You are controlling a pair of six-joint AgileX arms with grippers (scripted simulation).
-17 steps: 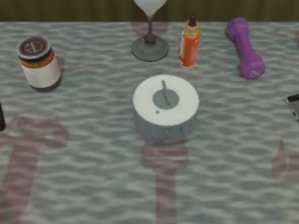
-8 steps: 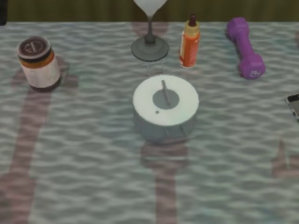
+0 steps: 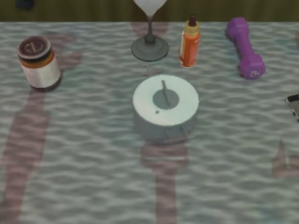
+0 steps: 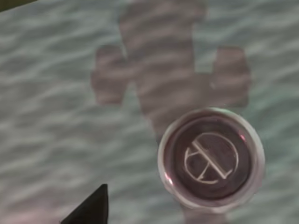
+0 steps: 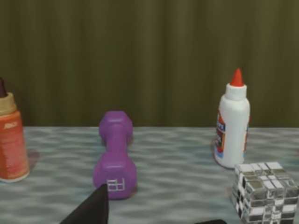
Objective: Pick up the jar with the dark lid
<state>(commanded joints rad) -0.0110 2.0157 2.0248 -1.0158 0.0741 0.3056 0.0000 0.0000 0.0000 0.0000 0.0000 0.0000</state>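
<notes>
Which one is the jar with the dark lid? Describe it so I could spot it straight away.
Start at the big white round block mid-table, then look to the far left side of the table. There stands the jar with the dark lid: squat and white, with an orange band under a brown lid bearing pale lettering. The slim orange bottle near the wine glass has a pointed cap instead.
</notes>
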